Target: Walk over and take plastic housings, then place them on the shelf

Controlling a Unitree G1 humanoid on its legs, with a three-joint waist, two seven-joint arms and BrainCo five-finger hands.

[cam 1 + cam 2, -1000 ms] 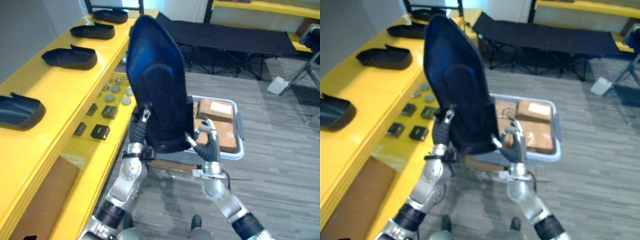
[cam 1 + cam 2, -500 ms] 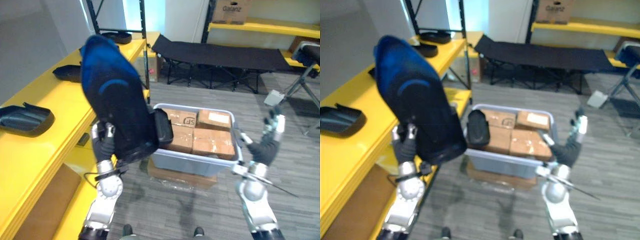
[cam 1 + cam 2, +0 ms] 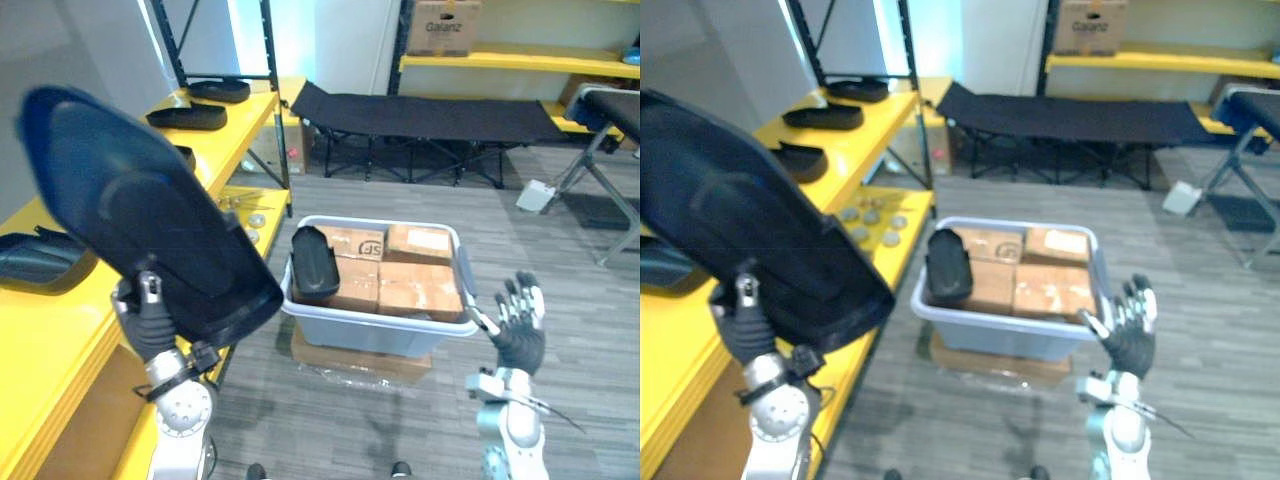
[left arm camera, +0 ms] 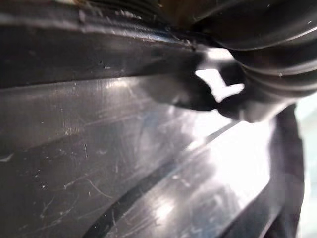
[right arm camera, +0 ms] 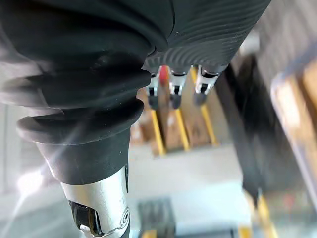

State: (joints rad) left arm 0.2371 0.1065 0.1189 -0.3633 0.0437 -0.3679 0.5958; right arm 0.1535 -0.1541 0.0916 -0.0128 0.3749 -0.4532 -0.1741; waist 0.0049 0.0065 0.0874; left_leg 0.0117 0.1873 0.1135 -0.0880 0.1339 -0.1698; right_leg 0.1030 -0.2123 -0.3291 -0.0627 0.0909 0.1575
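Aloft, broad glossy dark housing

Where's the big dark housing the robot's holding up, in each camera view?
Left eye view: housing upper left, above the left hand.
Right eye view: housing at the left edge.
Left wrist view: its glossy surface, close up.
Shared landmark: grey bin, right of it in both eye views.
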